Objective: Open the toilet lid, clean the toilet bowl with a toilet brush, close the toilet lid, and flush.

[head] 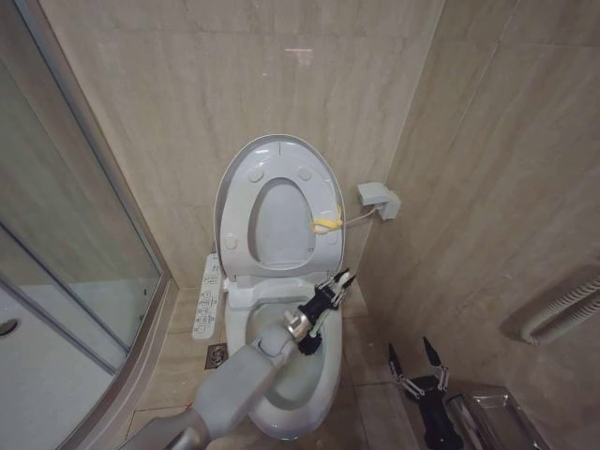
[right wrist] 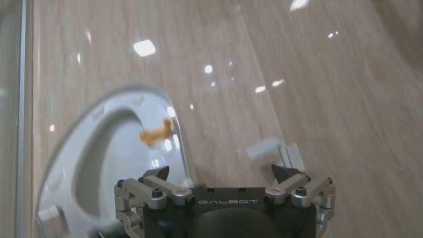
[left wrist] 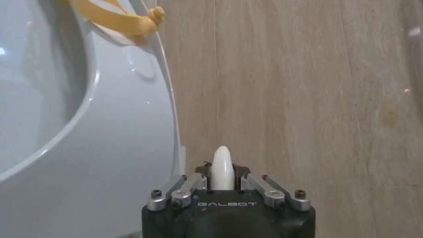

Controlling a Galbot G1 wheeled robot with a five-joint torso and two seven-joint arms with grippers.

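the toilet lid (head: 281, 155) stands raised against the back wall with the seat ring (head: 246, 230) up in front of it, the yellow loop (head: 325, 225) hanging at its right edge, so by the look of things the opening step is done. the toilet bowl (head: 323, 389) lies open below, its button panel (head: 207, 297) running along its left side. the left tool (head: 336, 291) is over the right rim of the bowl, near the base of the raised lid, and it is clamped on a thin pale handle, which the left wrist view shows standing up between its closed fingers (left wrist: 180, 194) as a white rounded tip; this i take to be the toilet brush (left wrist: 222, 168), though its dark head is hidden from me, so i cannot tell whether it is down in the bowl. that puts the job in the scrubbing stage, judging from these views. closing the lid and flushing are not yet done. the right tool (head: 415, 364) hangs low to the right of the bowl, well apart from it, its two fingers spread wide and holding nothing, beside a shiny metal box (head: 492, 412) on the floor.
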